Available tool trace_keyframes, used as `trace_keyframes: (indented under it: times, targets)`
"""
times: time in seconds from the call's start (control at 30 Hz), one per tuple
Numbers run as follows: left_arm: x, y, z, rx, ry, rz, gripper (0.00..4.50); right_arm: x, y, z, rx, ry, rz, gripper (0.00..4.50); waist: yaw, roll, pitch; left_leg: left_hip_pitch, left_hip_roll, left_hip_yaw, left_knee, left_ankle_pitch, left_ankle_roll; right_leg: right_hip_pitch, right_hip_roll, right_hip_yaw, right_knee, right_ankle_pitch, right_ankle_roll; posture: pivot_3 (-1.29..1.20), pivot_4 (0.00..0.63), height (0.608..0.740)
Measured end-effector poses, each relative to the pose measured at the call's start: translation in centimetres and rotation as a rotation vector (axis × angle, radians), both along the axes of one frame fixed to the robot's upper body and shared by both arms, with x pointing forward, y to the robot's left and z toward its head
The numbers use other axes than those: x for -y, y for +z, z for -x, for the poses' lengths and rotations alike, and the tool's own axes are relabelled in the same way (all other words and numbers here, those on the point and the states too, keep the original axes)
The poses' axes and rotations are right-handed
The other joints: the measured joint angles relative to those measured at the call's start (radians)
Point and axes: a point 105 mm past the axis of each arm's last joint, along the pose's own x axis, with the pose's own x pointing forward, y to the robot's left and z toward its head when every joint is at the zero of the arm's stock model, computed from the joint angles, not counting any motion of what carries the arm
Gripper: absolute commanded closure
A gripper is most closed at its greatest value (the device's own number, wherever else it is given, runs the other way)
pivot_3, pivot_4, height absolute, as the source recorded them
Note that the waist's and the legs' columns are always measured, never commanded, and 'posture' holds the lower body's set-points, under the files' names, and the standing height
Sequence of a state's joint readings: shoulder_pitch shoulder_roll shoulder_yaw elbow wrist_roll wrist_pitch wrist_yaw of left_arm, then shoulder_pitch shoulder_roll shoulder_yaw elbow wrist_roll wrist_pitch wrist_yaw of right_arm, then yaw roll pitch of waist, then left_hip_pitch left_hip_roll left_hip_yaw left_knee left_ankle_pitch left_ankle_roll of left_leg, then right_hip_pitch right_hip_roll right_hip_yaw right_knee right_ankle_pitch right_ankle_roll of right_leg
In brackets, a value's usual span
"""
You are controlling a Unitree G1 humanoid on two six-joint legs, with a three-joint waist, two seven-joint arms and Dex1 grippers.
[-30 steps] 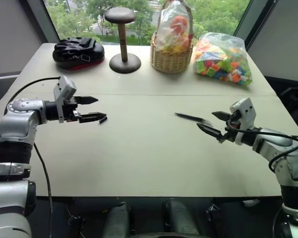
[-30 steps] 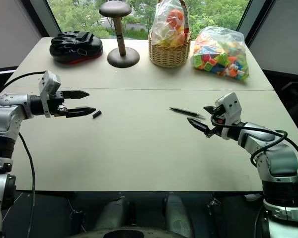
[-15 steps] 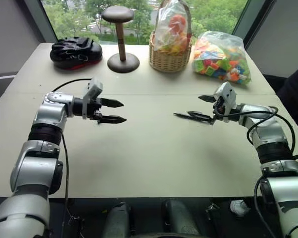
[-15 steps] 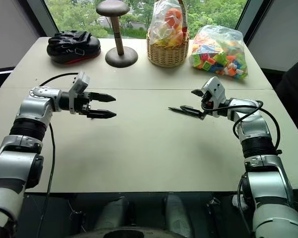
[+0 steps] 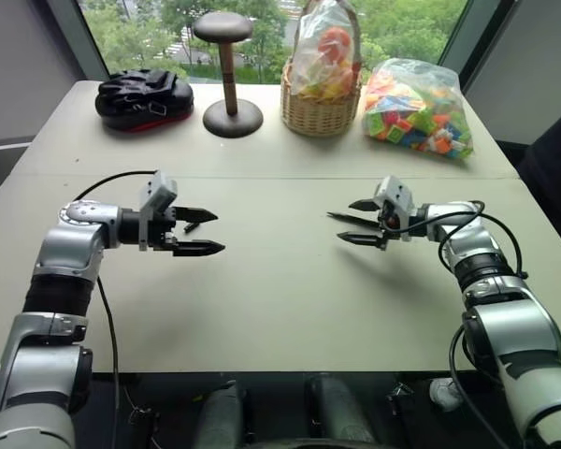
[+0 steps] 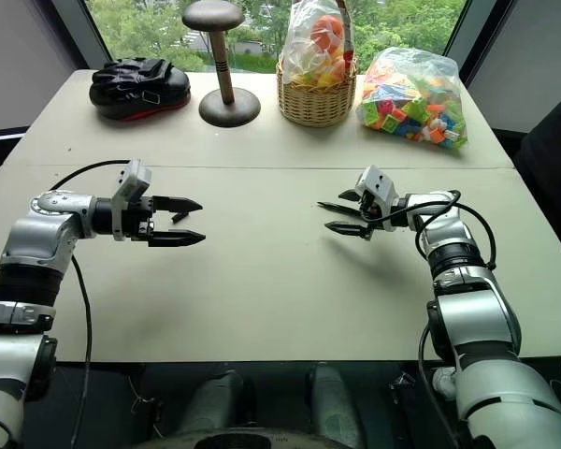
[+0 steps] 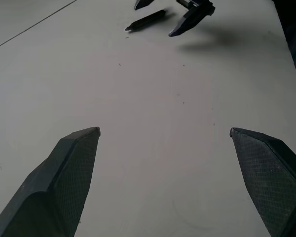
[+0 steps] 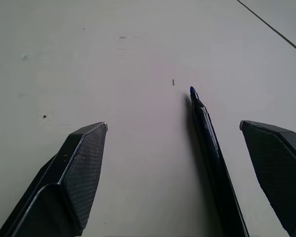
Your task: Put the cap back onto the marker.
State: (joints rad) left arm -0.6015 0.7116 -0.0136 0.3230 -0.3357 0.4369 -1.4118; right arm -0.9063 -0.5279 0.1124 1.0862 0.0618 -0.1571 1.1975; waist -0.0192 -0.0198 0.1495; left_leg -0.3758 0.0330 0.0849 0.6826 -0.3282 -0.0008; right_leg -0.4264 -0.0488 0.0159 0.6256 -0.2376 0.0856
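Observation:
The marker (image 8: 212,148), a thin black stick with a bluish tip, lies flat on the pale table (image 5: 280,299), right of the middle. My right gripper (image 5: 346,222) is open and low over it, one finger on each side, with the marker nearer one finger. Nothing is gripped. A small dark piece that looks like the cap (image 5: 193,225) lies on the table at the left, seen between the fingers of my open left gripper (image 5: 217,232). That gripper hovers level and points toward the right. In the left wrist view the marker (image 7: 145,20) and the right gripper (image 7: 172,15) lie far ahead.
Along the table's far edge stand a black pouch (image 5: 145,96), a wooden stand (image 5: 229,70), a wicker basket (image 5: 320,108) with a bagged toy, and a bag of colourful blocks (image 5: 416,112). A seam (image 5: 280,178) crosses the table just beyond both grippers.
My right gripper has swung forward and down, and its open fingers now sit on either side of the marker. My left gripper has drawn back and sunk a little, still open.

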Motion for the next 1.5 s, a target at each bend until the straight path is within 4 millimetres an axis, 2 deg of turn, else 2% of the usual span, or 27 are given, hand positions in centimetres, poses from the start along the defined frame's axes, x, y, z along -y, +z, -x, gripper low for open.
trace_keyframes:
  times: [0.23,0.5,0.73,0.83,0.97,1.03,1.07,1.37,1.5]
  targets:
    - [-0.6,0.0,0.4,0.003,0.060,0.002,0.08,0.5,-1.3,0.0,-0.039,-0.047,0.001,0.00,-0.001,0.000,0.000,0.001,0.000,0.000,0.000,0.001,-0.002,0.000,0.000,0.000,0.002,0.000,0.000,0.00,0.150,0.740]
    - [-0.6,-0.5,1.2,-0.004,0.077,-0.010,0.08,0.6,-1.4,-0.4,-0.037,-0.086,-0.002,0.00,-0.001,0.000,0.000,0.002,0.000,0.000,0.000,0.002,-0.004,0.000,0.000,0.001,0.003,0.000,0.000,0.00,0.150,0.740]
    - [-0.4,-0.5,1.2,0.013,0.094,-0.017,0.08,0.4,-1.3,-0.7,-0.053,-0.108,-0.016,0.00,-0.002,0.000,0.000,0.003,0.000,0.000,0.001,0.002,-0.004,0.000,0.000,0.001,0.003,0.000,0.000,0.00,0.150,0.740]
    - [-0.3,-0.6,1.3,0.014,0.100,-0.011,0.00,0.2,-1.3,-0.8,-0.060,-0.107,-0.015,0.89,-0.003,0.000,0.000,0.003,0.000,0.000,0.001,0.003,-0.005,0.000,0.000,0.001,0.004,0.000,0.000,0.00,0.150,0.740]
    - [-0.3,-1.1,1.6,0.004,0.109,-0.009,0.00,0.2,-1.4,-0.8,-0.063,-0.102,0.005,2.88,-0.005,0.000,0.000,0.003,0.000,0.000,0.000,0.003,-0.005,0.000,0.000,0.001,0.004,0.000,0.000,0.00,0.150,0.740]
    - [-0.3,-1.1,1.5,0.008,0.117,-0.010,0.00,0.2,-1.4,-0.7,-0.065,-0.098,0.010,4.08,-0.004,0.000,0.000,0.003,0.000,0.000,0.000,0.003,-0.005,0.000,0.000,0.001,0.004,0.000,0.000,0.00,0.150,0.740]
    - [-0.2,-1.0,1.5,0.012,0.116,-0.010,0.00,0.2,-1.5,-0.7,-0.066,-0.095,0.015,4.46,-0.004,0.000,0.000,0.003,0.000,0.000,0.000,0.003,-0.005,0.000,0.000,0.001,0.004,0.000,0.000,0.00,0.150,0.740]
    - [-0.8,-1.5,1.8,0.007,0.164,0.007,0.00,0.1,-1.4,-0.7,-0.058,-0.086,0.018,4.46,-0.008,0.000,0.000,0.003,0.000,-0.001,0.000,0.003,-0.005,0.000,0.000,0.001,0.004,0.000,0.000,0.00,0.150,0.740]
    - [-2.8,-0.8,1.4,0.033,0.226,-0.011,0.00,-0.7,-0.3,-0.6,-0.070,-0.033,0.013,4.46,-0.020,0.001,0.000,0.002,0.000,-0.001,0.000,0.002,-0.004,-0.001,-0.001,0.001,0.004,0.000,0.000,0.00,0.150,0.740]
